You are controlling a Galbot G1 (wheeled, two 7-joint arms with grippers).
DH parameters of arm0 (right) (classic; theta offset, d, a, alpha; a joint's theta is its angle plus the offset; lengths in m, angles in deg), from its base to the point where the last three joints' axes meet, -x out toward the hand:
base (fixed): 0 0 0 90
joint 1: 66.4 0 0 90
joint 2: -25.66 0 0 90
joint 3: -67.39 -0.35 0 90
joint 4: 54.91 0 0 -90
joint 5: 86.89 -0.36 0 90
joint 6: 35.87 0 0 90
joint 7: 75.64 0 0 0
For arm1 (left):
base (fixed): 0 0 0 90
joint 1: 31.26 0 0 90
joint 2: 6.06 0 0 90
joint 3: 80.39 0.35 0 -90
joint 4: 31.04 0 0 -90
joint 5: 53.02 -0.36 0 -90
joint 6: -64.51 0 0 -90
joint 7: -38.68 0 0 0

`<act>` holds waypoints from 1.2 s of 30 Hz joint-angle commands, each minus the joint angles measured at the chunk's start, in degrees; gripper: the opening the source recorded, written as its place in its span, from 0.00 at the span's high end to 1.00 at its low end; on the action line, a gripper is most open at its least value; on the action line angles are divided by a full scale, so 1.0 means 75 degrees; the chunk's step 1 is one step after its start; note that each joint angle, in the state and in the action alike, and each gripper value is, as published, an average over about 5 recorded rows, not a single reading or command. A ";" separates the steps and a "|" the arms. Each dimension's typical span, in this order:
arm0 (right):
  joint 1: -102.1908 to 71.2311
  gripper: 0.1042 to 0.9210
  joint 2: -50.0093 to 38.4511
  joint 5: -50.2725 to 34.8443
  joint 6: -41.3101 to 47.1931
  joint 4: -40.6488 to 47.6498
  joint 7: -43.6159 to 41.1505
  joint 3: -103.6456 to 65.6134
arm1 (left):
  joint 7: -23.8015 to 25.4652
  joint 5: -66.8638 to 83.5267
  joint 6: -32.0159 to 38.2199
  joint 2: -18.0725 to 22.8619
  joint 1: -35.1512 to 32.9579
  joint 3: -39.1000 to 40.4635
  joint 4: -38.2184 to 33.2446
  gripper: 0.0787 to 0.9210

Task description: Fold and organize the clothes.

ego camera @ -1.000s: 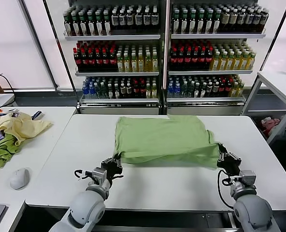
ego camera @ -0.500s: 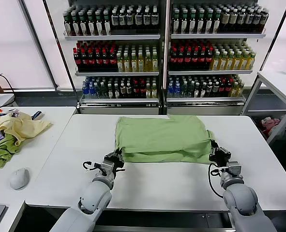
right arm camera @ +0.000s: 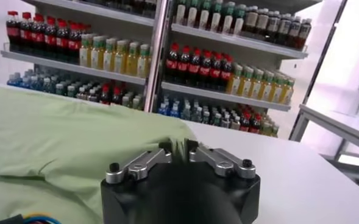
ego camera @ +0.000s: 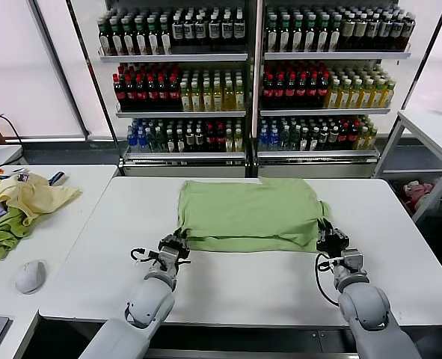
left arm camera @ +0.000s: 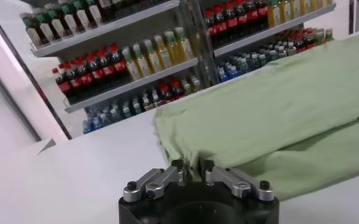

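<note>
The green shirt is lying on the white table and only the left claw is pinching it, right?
Not quite. Both claws are letting go of the green shirt on the white table: the left claw at its near left corner, the right claw at its near right corner. The head view shows both claws at the corners, and the right wrist view shows cloth between its fingers.

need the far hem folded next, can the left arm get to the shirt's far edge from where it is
Probably not right away: the left end effector is letting go of the green shirt at its near left corner, so it would have to finish that first.

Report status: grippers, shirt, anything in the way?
Left gripper letting go of the shirt's near left corner. Right gripper letting go of near right corner. Shirt flat on table, hem doubled. Nothing in the way.
</note>
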 commanded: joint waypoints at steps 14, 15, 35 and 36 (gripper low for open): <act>-0.0498 0.12 0.0005 -0.0778 0.0612 -0.0123 0.0226 -0.0444 | -0.0249 0.1310 -0.0371 0.0080 -0.0013 -0.0321 0.0301 0.18; -0.0455 0.12 0.0024 -0.0755 0.0631 -0.0103 0.0235 -0.0380 | -0.0258 0.1362 -0.0390 0.0089 0.0024 -0.0316 0.0342 0.15; -0.0159 0.67 0.0079 -0.1464 0.1193 0.0435 0.0372 0.0094 | -0.0137 0.1749 -0.0409 0.0002 -0.0054 -0.0228 0.0251 0.51; -0.0164 0.71 0.0074 -0.1466 0.1185 0.0420 0.0363 0.0091 | -0.0127 0.1771 -0.0408 -0.0005 -0.0059 -0.0230 0.0236 0.55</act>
